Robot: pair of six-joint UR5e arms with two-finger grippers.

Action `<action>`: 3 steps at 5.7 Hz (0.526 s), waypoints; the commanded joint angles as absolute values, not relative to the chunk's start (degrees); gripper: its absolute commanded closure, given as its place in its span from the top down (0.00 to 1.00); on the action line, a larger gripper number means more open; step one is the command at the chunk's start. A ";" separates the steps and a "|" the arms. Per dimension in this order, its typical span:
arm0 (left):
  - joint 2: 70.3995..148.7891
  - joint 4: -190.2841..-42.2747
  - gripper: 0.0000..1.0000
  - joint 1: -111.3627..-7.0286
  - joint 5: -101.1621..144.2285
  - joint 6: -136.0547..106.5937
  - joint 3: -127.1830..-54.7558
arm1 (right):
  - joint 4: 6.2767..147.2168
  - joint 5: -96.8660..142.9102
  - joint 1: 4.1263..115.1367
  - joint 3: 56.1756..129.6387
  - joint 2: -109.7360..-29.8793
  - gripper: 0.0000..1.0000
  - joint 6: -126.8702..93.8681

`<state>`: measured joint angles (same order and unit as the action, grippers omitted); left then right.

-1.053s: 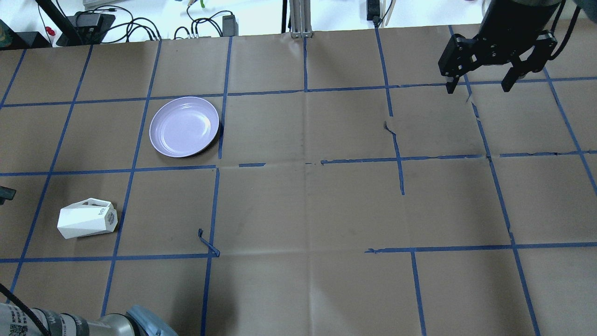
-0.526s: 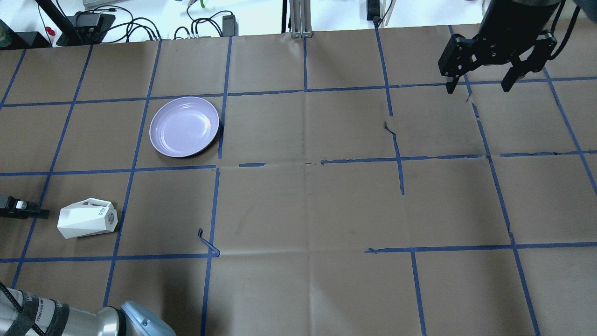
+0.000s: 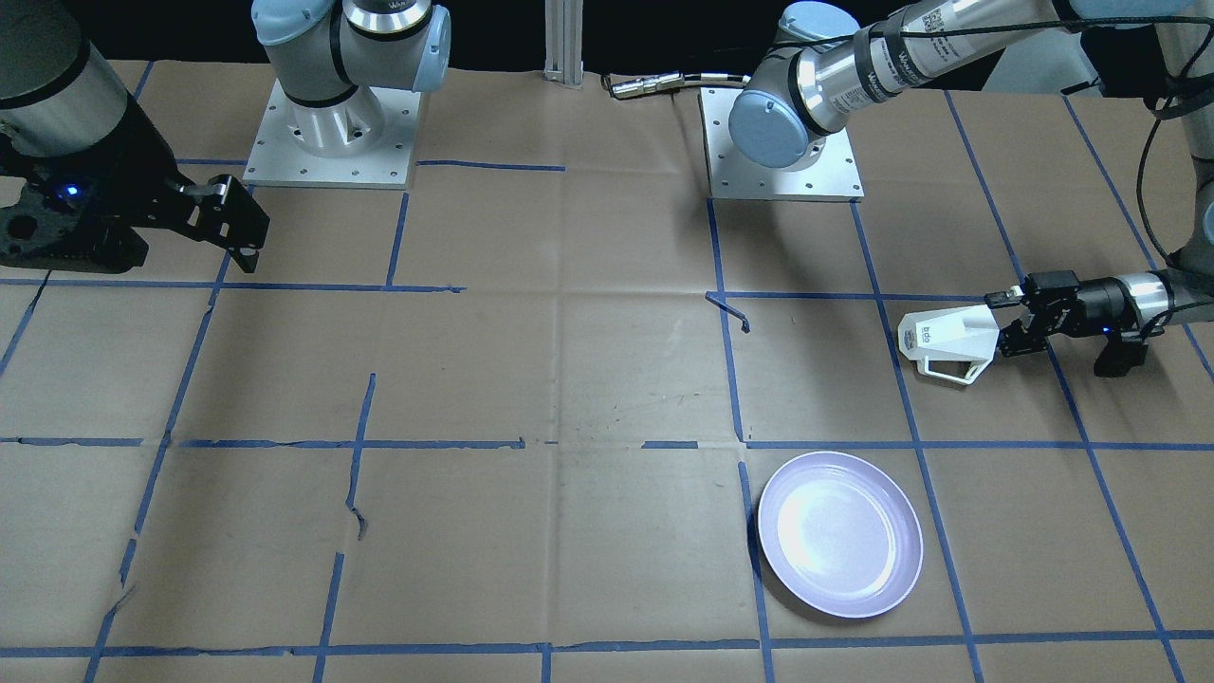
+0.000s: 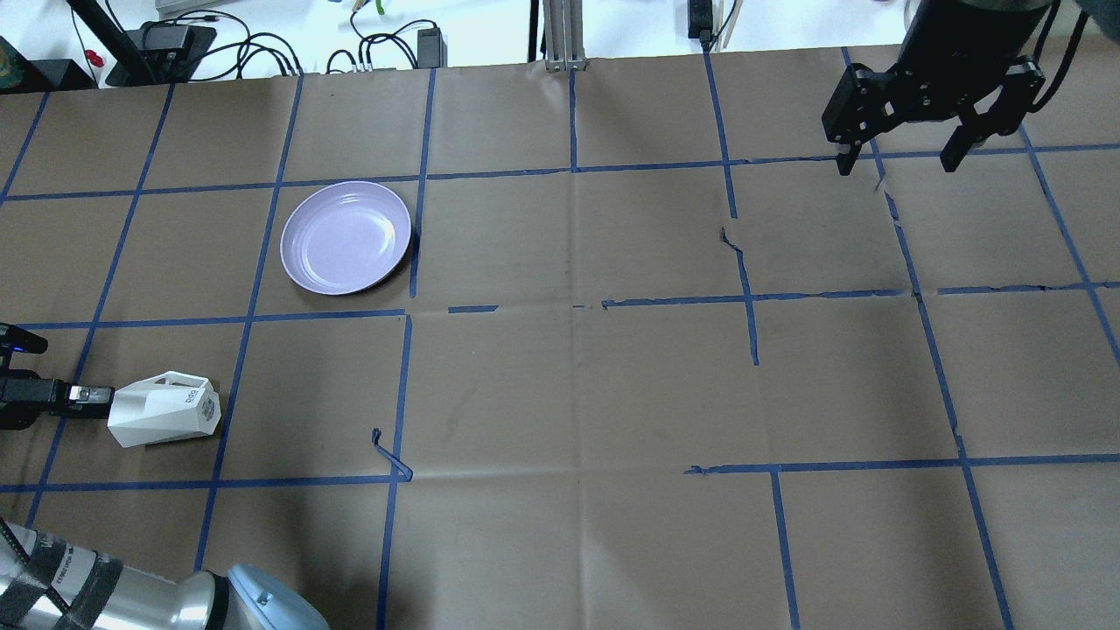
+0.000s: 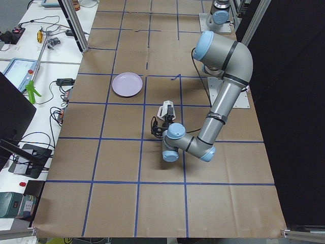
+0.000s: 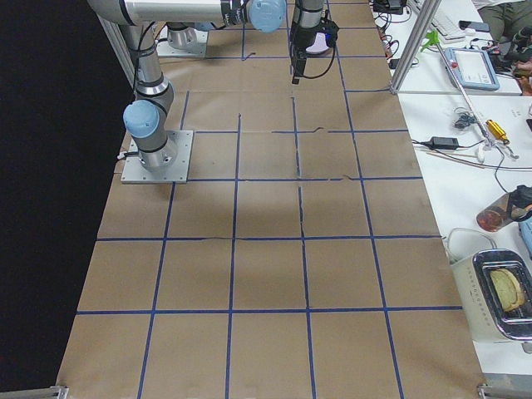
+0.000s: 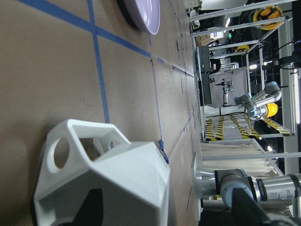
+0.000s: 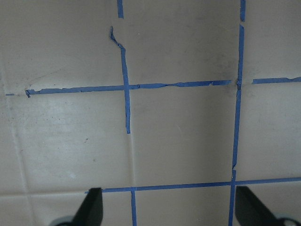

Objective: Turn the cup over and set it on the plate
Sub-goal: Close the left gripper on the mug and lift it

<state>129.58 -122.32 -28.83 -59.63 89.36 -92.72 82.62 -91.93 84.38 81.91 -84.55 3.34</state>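
Observation:
The white faceted cup (image 4: 163,409) lies on its side near the table's left edge, handle toward the far side; it also shows in the front view (image 3: 948,334) and close up in the left wrist view (image 7: 108,183). My left gripper (image 4: 87,396) is open, low over the table, its fingertips at the cup's left end (image 3: 1007,323). I cannot tell if they touch it. The lavender plate (image 4: 346,237) sits apart, farther back, and is bare (image 3: 839,533). My right gripper (image 4: 894,164) is open and empty, high at the far right.
Brown paper with a blue tape grid covers the table (image 4: 577,385). A loose curl of tape (image 4: 389,455) sticks up right of the cup. Cables and power bricks (image 4: 262,52) lie beyond the far edge.
My left gripper has come in from the left edge and moved right up to the cup's end. The cup, plate and right arm have not moved.

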 commanded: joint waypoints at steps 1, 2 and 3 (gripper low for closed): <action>129.99 -125.06 0.58 -28.83 -56.95 89.73 -92.72 | 82.62 -91.93 84.38 81.91 -84.55 1.00 3.34; 130.08 -125.24 0.26 -28.83 -57.21 91.04 -92.72 | 82.62 -91.93 84.38 81.91 -84.55 1.00 3.34; 130.08 -125.33 0.15 -28.83 -57.22 91.32 -92.72 | 82.62 -91.93 84.38 81.91 -84.55 1.00 3.34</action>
<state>130.04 -125.17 -28.83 -57.21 90.86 -92.72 82.62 -91.93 84.37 81.91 -84.55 3.34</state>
